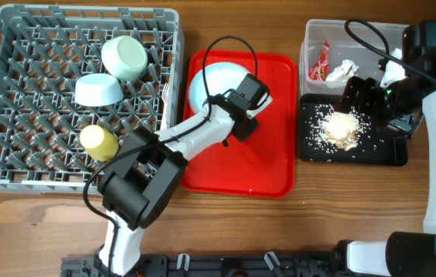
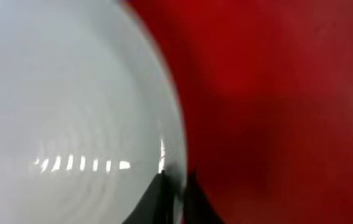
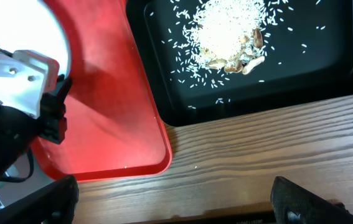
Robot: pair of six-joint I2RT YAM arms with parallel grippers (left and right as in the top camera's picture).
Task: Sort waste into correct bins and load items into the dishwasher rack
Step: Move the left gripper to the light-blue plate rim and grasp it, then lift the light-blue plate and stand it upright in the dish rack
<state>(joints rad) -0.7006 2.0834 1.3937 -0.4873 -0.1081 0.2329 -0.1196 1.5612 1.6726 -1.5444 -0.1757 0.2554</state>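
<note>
Up close, through the left wrist camera only: two dark fingers [image 2: 154, 202] of the left gripper [image 2: 176, 198] clamped on the rim of the round pale plate [image 2: 70, 93]. One finger over the glossy face, the other on the outer side above the red serving tray [image 2: 276, 93]. Plate filling the left half of that view, blurred by nearness. Pinch itself not readable from overhead, masked by the arm's dark wrist.

Next, through the right wrist camera: right gripper [image 3: 173, 193] spread wide, its black fingers [image 3: 45, 202] at the bottom corners, only bare wooden table [image 3: 257, 155] between them. Just beyond, the near wall of the shallow black tray [image 3: 164, 106], holding a heap of whitish rice scraps [image 3: 226, 31] with a few brown bits at its near edge and loose grains scattered around. Brown bits too small to make out from overhead. To the left, a corner of the red serving tray and the left arm's white wrist block [image 3: 17, 74] over the plate.

Lastly, from overhead alone: plate on the far left part of the red serving tray, left gripper at its right rim; right gripper above the black tray, well apart from the plate. Just beyond the black tray, a clear plastic tub [image 1: 356, 31] containing a red sachet wrapper [image 1: 321, 61] and a crumpled white tissue [image 1: 343, 71]. At far left, the grey dishwasher rack [image 1: 18, 165], with a small yellow cup [image 1: 98, 141] nearest, then two pale blue bowls [image 1: 98, 90] among the pegs farther back.
</note>
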